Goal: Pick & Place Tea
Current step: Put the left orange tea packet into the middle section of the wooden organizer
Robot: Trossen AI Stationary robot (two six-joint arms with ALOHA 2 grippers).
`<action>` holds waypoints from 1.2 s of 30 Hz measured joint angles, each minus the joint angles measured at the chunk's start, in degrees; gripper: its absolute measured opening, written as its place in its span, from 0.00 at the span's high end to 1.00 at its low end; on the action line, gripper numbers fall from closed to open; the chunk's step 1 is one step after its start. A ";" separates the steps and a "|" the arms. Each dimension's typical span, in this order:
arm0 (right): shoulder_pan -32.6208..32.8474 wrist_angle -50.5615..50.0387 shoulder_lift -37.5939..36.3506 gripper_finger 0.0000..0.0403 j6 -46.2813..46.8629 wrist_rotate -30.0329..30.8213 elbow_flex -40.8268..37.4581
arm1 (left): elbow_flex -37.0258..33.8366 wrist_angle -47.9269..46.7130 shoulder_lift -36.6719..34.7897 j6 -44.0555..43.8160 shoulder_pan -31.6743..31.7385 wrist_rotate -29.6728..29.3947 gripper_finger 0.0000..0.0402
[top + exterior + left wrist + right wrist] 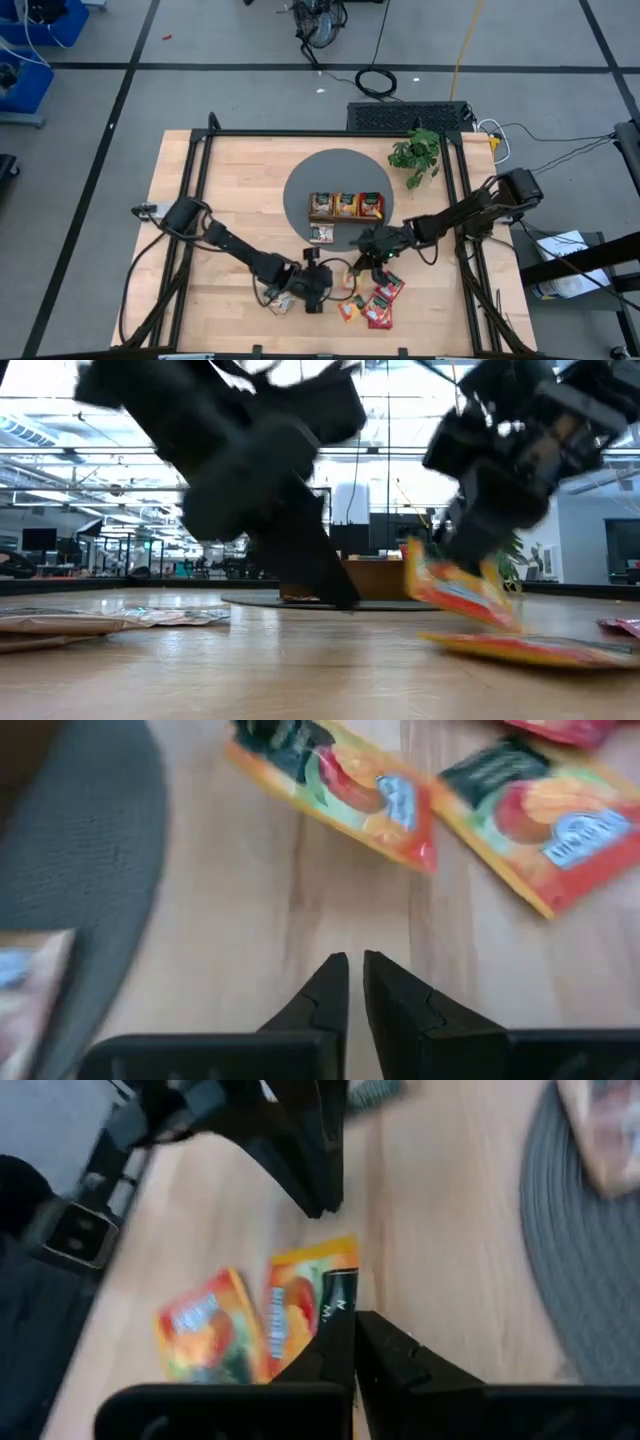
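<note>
My right gripper [355,1325] is shut on an orange-yellow tea sachet [300,1310], low over the wooden table, near the table's front edge and in front of the grey mat [300,190]. The low view shows that sachet [455,590] slanting down from the gripper [470,560]. My left gripper [355,965] is slightly open with nothing between its fingers, just left of it and pointing down at bare wood. Other tea sachets lie flat on the table: red and orange ones [378,300] and beige ones [280,300]. The brown tray [345,218] on the mat holds sachets. My right gripper pinches the orange-yellow sachet between its two fingers at its dark-printed end [338,1305]. The fingers come slanting down from the table's right. The sachet hangs tilted below them, and its lower corner [510,622] is just above another sachet [530,650] that lies flat.
A beige sachet [322,233] lies on the mat in front of the tray. A green plant [415,155] stands at the mat's far right. The two grippers are close together, with loose sachets [550,820] on the wood under and beside them.
</note>
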 joint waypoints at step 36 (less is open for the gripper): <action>-25.38 -56.10 1.16 1.00 -35.34 7.51 33.14 | 0.10 -26.90 -6.67 -17.61 -12.17 -19.52 0.90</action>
